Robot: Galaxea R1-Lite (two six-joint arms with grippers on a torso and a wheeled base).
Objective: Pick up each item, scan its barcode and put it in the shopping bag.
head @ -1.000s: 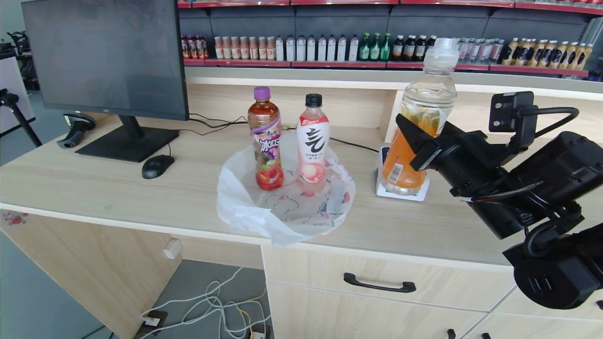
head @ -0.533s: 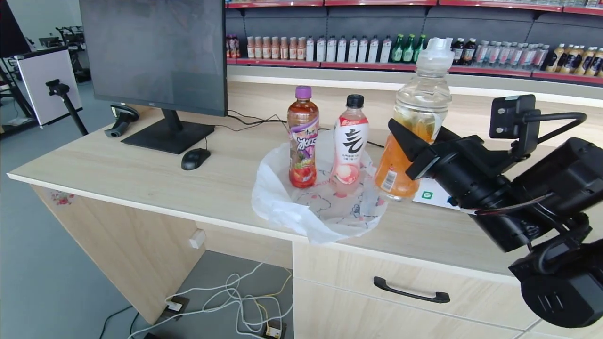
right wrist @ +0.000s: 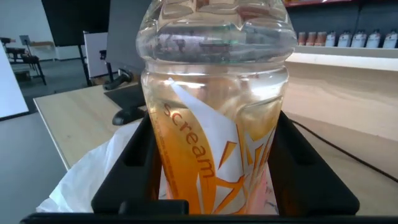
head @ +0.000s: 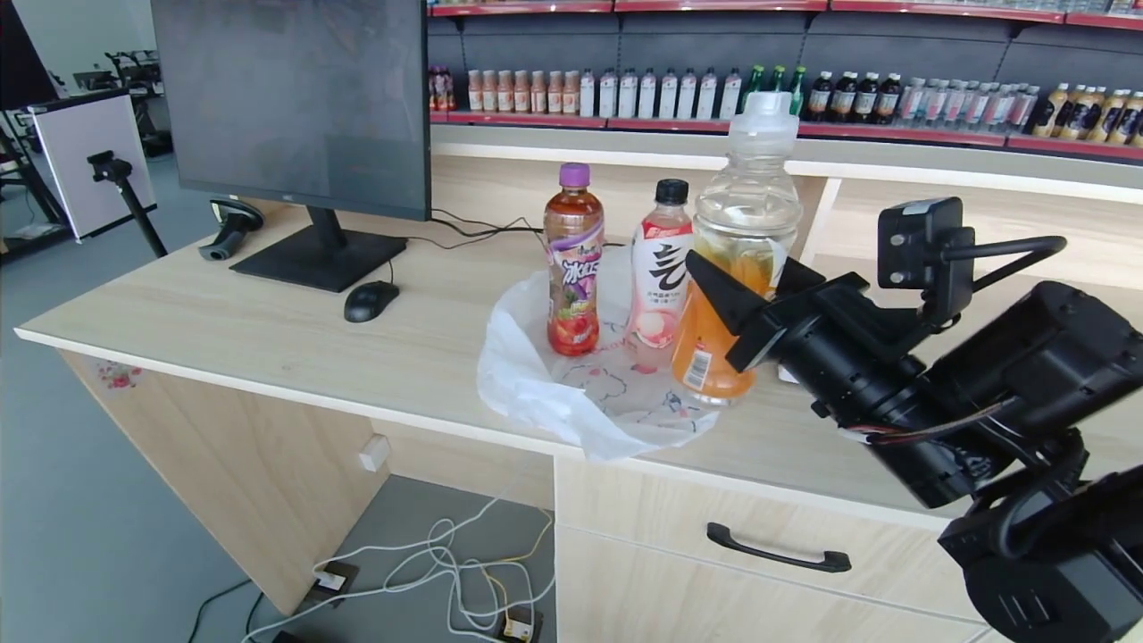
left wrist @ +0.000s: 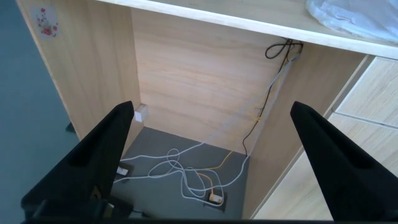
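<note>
Two drinks, the purple-cap bottle (head: 574, 259) and the black-cap bottle (head: 661, 268), are standing upright in the open bag (head: 536, 384) on the counter (head: 223, 330) in the head view. The right gripper (head: 750, 286) is clamping the orange bottle (head: 746, 205) by its middle, upright at the bag's right edge, likely so it goes in without tipping; whether its base is touching, I cannot tell. From the left wrist, the left gripper (left wrist: 211, 155) is hanging below the counter over cables (left wrist: 186, 174), fingers spread wide and empty, seemingly parked clear. From the right wrist, both fingers (right wrist: 134, 162) are pressing the orange bottle's sides, with the bag lying just beneath.
</note>
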